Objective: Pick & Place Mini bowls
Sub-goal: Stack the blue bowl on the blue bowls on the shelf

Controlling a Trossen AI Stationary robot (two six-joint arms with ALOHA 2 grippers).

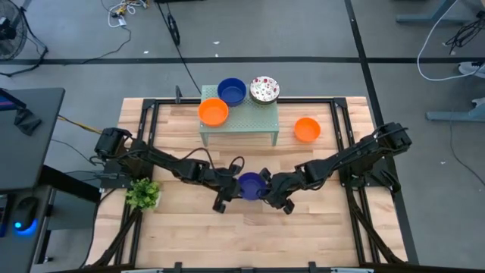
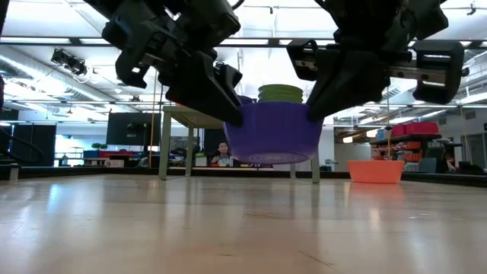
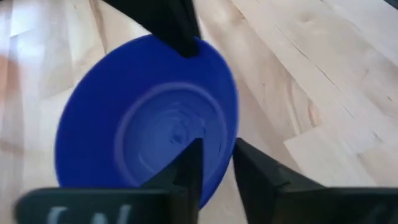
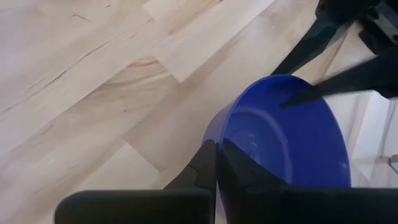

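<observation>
Held in the air above the wooden surface (image 1: 318,220), near its front middle: a dark blue mini bowl (image 1: 251,184), upright, clear of the boards in the low view. Being pinched on one side of the rim by the left gripper (image 1: 230,186), fingers (image 3: 189,174) still closing over the wall, one inside and one outside. Pinched on the opposite side of the rim by the right gripper (image 1: 270,188), fingers (image 4: 208,168) pressed together on the wall. Both arms stretched inward from the left and right sides, meeting at the bowl.

Farther back, on the mint-green perforated stand (image 1: 250,121): an orange mini bowl (image 1: 213,112) at its left part, a second dark blue mini bowl (image 1: 232,92) at its back edge, and a white red-speckled mini bowl (image 1: 264,89) just beside that one. On the boards to the right of the stand, apart from it: another orange bowl (image 1: 307,129). Near the left front: a small green leafy plant (image 1: 142,193).
</observation>
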